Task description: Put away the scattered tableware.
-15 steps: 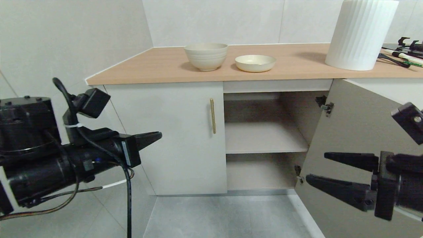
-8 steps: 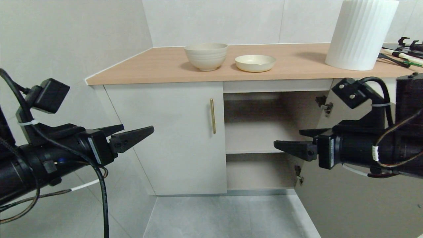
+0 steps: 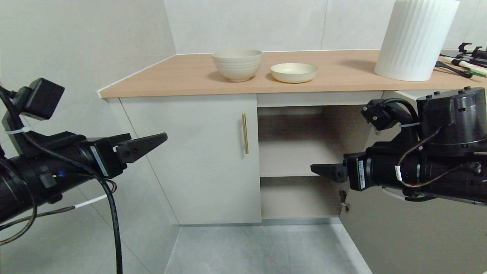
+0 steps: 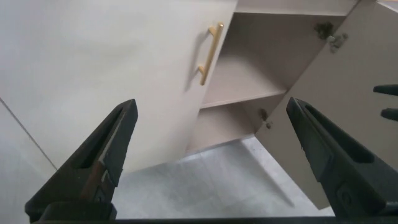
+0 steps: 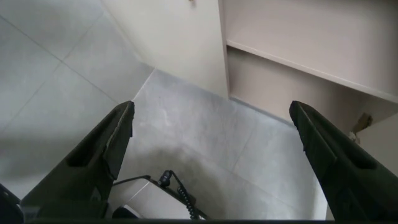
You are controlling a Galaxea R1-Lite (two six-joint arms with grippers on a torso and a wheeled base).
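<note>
Two pieces of tableware on the wooden countertop [image 3: 179, 78]: a deep ribbed bowl [image 3: 237, 64] and, just beside it on the robot's right without touching, a shallow dish [image 3: 293, 72]. Both sit upright; neither is held.

Beneath them is the cabinet [image 3: 213, 160]. Its left door [image 3: 198, 152] is closed and carries a vertical brass handle [image 3: 245, 133]. Its right door [image 3: 399, 236] stands open, partly hidden behind the right arm. Inside, one shelf [image 3: 300, 158] divides the open compartment into an upper and a lower space.

The left gripper [image 3: 147, 137] hangs in front of the closed door, well below the countertop, its fingers [image 4: 102, 155] spread wide with nothing between them. The right gripper [image 3: 323, 170] sits level with the shelf edge at the open compartment. From the head camera one finger covers the other, but the wrist camera has its fingers [image 5: 102, 152] wide apart and empty, over grey floor tiles [image 5: 205, 137].

Farther right on the countertop stands a white ribbed container [image 3: 416, 38], its top cut off. Beyond it lie dark utensils [image 3: 460, 64] — cropped at the edge and too small to identify.
</note>
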